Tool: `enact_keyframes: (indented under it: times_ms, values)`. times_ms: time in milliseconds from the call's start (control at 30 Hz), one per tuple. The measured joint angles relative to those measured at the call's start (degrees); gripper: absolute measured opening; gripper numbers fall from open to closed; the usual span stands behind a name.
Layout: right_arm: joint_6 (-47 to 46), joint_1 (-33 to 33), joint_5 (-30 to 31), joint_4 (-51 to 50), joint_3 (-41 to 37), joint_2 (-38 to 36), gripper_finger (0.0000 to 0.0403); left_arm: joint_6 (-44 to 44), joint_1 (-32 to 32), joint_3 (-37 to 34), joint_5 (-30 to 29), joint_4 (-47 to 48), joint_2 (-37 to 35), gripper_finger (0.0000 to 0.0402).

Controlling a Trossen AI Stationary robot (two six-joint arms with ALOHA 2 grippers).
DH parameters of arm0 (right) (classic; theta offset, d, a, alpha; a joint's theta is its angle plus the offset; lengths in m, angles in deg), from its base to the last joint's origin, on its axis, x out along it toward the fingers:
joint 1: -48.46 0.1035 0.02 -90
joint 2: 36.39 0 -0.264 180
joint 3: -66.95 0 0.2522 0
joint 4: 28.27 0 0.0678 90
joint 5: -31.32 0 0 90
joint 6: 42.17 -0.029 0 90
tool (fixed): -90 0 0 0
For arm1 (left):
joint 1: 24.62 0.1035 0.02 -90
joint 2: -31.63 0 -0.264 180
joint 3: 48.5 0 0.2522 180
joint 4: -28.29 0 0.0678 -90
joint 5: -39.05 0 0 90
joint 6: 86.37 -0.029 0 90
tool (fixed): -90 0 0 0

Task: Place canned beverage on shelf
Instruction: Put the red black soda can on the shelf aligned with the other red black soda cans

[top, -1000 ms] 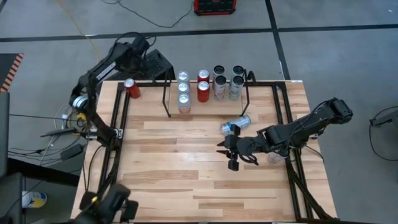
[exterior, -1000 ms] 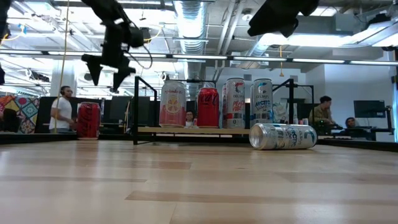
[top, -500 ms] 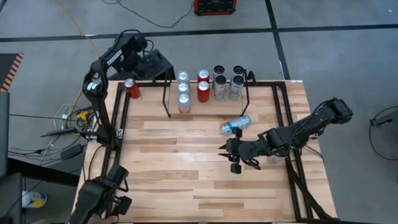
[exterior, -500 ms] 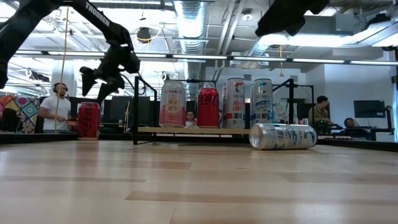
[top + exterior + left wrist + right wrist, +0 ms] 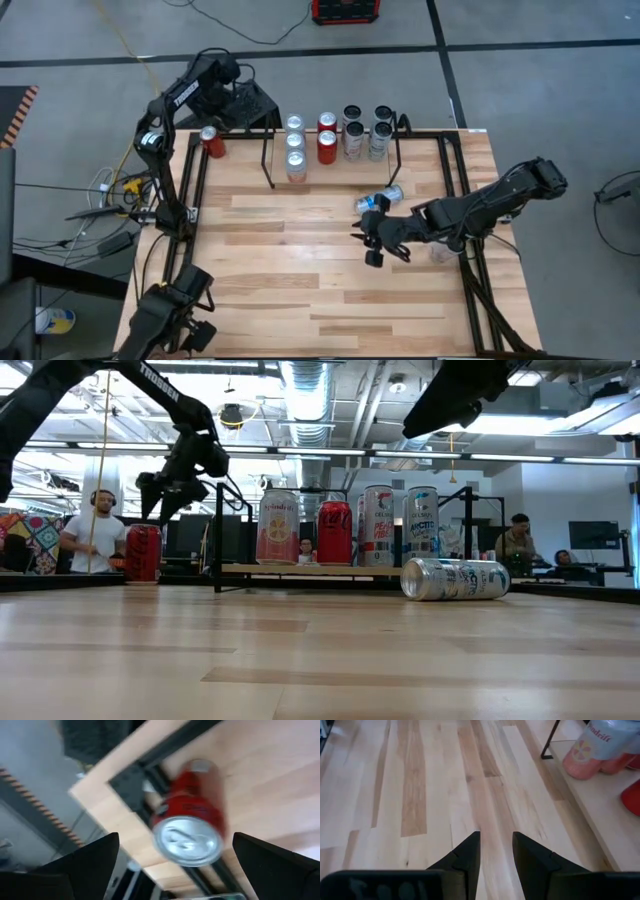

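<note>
Left end effector (image 5: 207,112) hangs open directly above the upright red can (image 5: 211,142) at the counter's (image 5: 300,270) far-left corner, outside the shelf (image 5: 335,172). Step: approach for pickup. Next: descend, close. Right end effector (image 5: 372,243) mid-counter, narrowly parted, empty.

An open-plan lab or office: exposed ceiling ducts (image 5: 310,382), strip lights, monitors (image 5: 594,536), seated people (image 5: 517,540).

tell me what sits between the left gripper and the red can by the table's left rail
Nothing. In the left wrist view the open left gripper looks straight down on the upright red can, with only air between them.
</note>
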Motion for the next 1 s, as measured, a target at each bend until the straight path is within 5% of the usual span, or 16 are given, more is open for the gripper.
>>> enact_keyframes:
  times_ms: [367, 667, 1000]
  values:
    - [0.0, 0.7, -0.1, 0.0, 0.0, 0.0, 0.0138, -3.9, -0.1, 0.0, 5.4, 0.6, 0.9, 0.0377]
    - [-0.5, 1.0, -0.2, -0.4, 0.0, 0.0, 0.0138, -4.8, -0.5, -0.1, -0.1, 3.6, 8.4, 0.0377]
    - [-0.5, 0.8, -0.2, -2.5, 0.0, 0.0, 0.0138, -4.7, -0.7, -0.1, -2.2, 5.3, 9.1, 0.0377]
